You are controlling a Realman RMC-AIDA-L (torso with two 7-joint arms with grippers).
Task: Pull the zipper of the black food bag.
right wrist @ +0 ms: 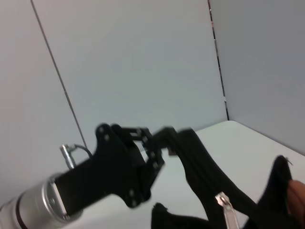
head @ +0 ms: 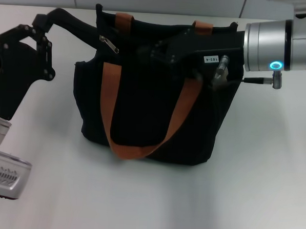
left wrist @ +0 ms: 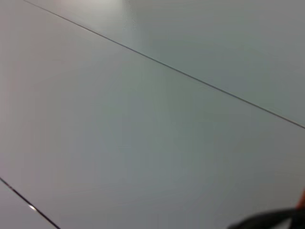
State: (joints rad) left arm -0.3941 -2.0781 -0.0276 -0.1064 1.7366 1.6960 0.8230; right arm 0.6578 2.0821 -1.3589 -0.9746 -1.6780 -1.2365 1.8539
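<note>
Black food bag (head: 153, 109) stands upright on the white worktop (head: 148, 206), orange-brown straps (head: 141, 144) draped down its front. Zipper (head: 109, 44), a small silver tab, sits on the track near the bag's top left corner, hanging down at an angle from the track. Left claw (head: 71, 19) is closed on a black fabric tail that runs out from that same corner, just beside the tab, holding the end of the track taut; the right wrist view shows this claw (right wrist: 164, 138) pinching the tail with the tab (right wrist: 226, 210) lying below it. Right claw (head: 166, 52) sits over the top of the bag, right of the tab and apart from it, dark against the dark fabric; cannot tell whether it is wide or narrow. Judged: the anchor is set, the tab not yet taken. To do this well, bring the right claw to the tab, pinch the metal only, not the fabric, and pull along the track line while the left keeps tension so the bag does not drag.
</note>
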